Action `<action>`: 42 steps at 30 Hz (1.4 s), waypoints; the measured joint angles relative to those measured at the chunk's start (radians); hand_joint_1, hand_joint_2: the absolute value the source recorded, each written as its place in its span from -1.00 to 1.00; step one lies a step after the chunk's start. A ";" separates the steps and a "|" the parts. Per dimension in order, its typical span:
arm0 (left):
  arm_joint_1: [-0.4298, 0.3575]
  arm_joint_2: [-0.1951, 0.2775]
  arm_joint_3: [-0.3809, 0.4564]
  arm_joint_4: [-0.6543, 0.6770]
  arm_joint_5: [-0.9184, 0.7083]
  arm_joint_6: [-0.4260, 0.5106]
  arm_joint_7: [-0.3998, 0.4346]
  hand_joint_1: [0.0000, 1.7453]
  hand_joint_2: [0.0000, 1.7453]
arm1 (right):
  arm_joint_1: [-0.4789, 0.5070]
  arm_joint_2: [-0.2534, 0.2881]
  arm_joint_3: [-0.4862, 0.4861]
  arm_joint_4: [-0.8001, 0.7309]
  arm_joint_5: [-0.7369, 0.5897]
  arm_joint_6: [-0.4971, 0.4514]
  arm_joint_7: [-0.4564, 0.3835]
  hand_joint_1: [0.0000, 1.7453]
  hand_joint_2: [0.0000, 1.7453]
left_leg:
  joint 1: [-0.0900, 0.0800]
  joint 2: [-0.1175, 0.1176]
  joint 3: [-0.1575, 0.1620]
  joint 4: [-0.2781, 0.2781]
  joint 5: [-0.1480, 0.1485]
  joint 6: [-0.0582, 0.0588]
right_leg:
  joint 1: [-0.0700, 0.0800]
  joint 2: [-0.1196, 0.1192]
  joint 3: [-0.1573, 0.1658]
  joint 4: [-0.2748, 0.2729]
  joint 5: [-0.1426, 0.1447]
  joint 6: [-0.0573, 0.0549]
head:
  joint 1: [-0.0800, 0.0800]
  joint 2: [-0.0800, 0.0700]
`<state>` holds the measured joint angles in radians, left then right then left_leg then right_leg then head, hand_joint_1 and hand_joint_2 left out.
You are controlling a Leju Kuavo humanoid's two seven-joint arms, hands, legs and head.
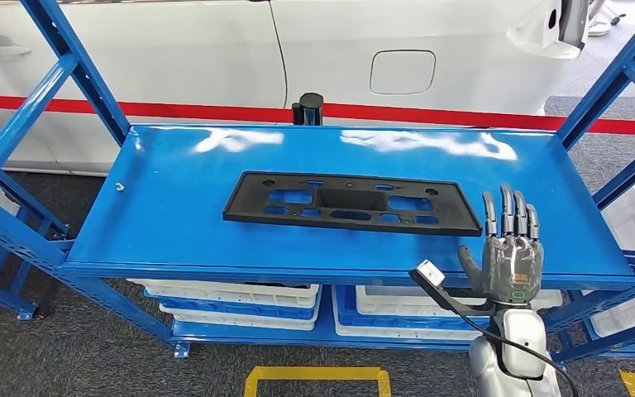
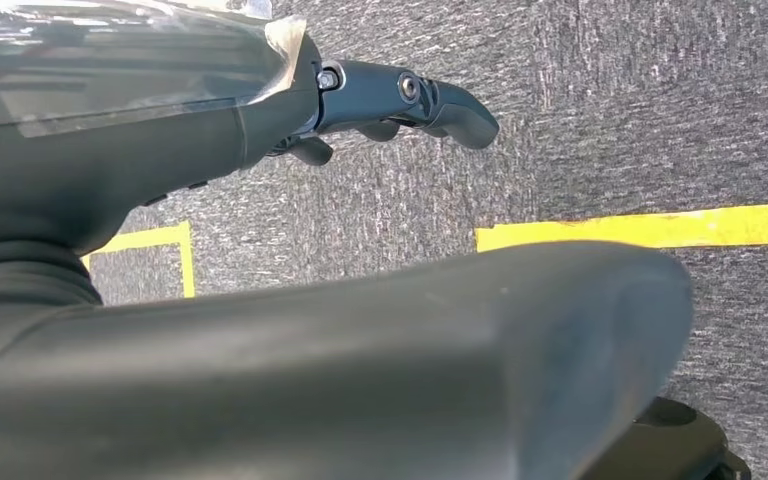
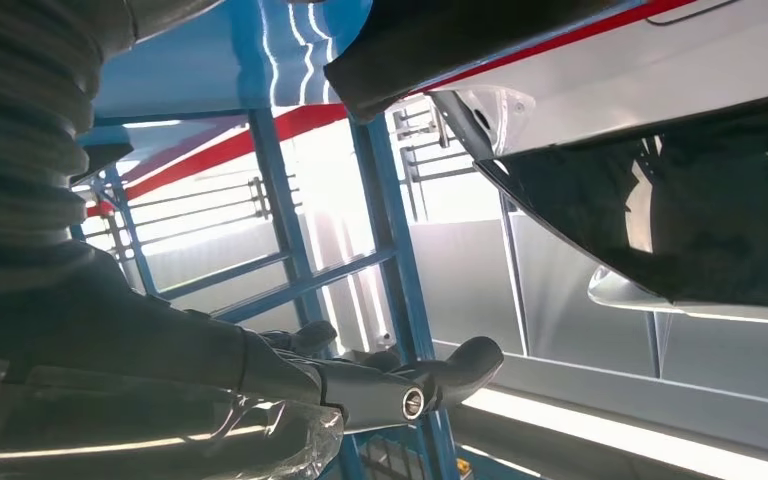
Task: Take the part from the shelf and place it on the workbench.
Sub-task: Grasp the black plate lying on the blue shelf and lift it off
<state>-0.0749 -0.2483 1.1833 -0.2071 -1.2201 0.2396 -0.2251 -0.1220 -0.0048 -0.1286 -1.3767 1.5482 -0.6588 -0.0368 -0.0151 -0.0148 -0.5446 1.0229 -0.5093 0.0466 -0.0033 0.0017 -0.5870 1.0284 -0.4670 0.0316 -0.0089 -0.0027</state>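
Observation:
A flat black plastic part (image 1: pixel 347 203) with several cut-outs lies in the middle of the blue shelf (image 1: pixel 174 215). My right hand (image 1: pixel 511 252) is raised at the shelf's front right edge, fingers straight and apart, holding nothing; it is to the right of the part's end and does not touch it. In the right wrist view the right hand (image 3: pixel 360 375) reaches out with the part's dark edge (image 3: pixel 430 50) beyond it. In the left wrist view my left hand (image 2: pixel 400 105) hangs over grey carpet, fingers partly curled, nothing in it.
Blue uprights (image 1: pixel 74 66) and diagonal braces frame the shelf on both sides. White and blue bins (image 1: pixel 240 299) sit on the lower level. A white car body (image 1: pixel 339 50) with a red barrier belt in front of it stands behind. Yellow floor tape (image 1: pixel 314 379) marks the carpet in front.

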 joint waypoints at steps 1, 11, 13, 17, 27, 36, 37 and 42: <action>0.000 0.000 0.000 0.000 0.000 0.000 0.000 -1.00 -1.00 | -0.004 -0.001 0.000 0.008 0.001 0.000 0.000 -1.00 1.00 | 0.000 0.000 0.000 0.000 0.000 0.000 | 0.000 0.000 0.000 0.000 0.000 0.000 | 0.000 0.000; 0.000 0.000 0.000 0.000 -0.002 0.000 0.000 -1.00 -1.00 | -0.016 -0.006 0.000 0.049 0.002 0.000 0.001 -1.00 1.00 | 0.000 0.000 0.000 0.000 0.000 0.000 | 0.000 0.000 -0.001 0.000 0.000 0.000 | 0.000 0.000; 0.000 0.000 0.000 0.000 -0.002 0.000 0.000 -1.00 -1.00 | -0.017 -0.007 0.000 0.053 0.002 0.000 0.001 -1.00 1.00 | 0.000 0.000 0.000 0.000 0.000 0.000 | 0.000 0.000 0.000 0.000 0.000 0.000 | 0.000 0.000; 0.000 0.000 0.000 0.000 -0.002 0.000 0.000 -1.00 -1.00 | -0.017 -0.007 0.000 0.059 0.002 0.000 0.001 -1.00 1.00 | 0.000 0.000 0.000 0.000 0.000 0.000 | 0.000 0.000 0.000 0.000 0.000 0.000 | 0.000 0.000; -0.001 0.000 -0.002 0.000 -0.003 0.001 -0.001 -1.00 -1.00 | -0.104 -0.039 0.020 0.172 0.022 0.015 0.006 -1.00 1.00 | 0.000 0.001 0.000 0.000 0.000 0.000 | 0.000 0.001 0.000 0.000 0.000 0.000 | 0.000 0.000; -0.003 0.000 -0.011 0.000 -0.015 0.004 -0.003 -1.00 -1.00 | -0.336 -0.053 0.107 0.459 -0.071 0.117 -0.118 -1.00 1.00 | 0.001 0.009 0.008 0.000 -0.002 -0.002 | 0.000 0.010 0.007 0.000 0.000 0.000 | 0.000 0.000; -0.004 0.000 -0.011 0.000 -0.015 0.006 -0.003 -1.00 -1.00 | -0.367 -0.053 0.119 0.499 -0.074 0.120 -0.126 -1.00 1.00 | 0.001 0.010 0.009 0.000 -0.002 -0.002 | 0.000 0.010 0.008 0.000 0.000 0.000 | 0.000 0.000; -0.004 -0.001 -0.011 0.000 -0.013 0.013 -0.003 -1.00 -1.00 | -0.464 -0.051 0.167 0.633 -0.075 0.133 -0.140 -1.00 1.00 | 0.001 0.009 0.013 0.000 -0.002 -0.002 | 0.000 0.010 0.011 0.000 0.000 0.000 | 0.000 0.000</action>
<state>-0.0789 -0.2490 1.1723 -0.2071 -1.2332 0.2521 -0.2285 -0.5864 -0.0557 0.0382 -0.7440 1.4729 -0.5262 -0.1763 -0.0144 -0.0054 -0.5318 1.0228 -0.5110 0.0442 -0.0031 0.0113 -0.5764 1.0285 -0.4667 0.0313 -0.0088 -0.0027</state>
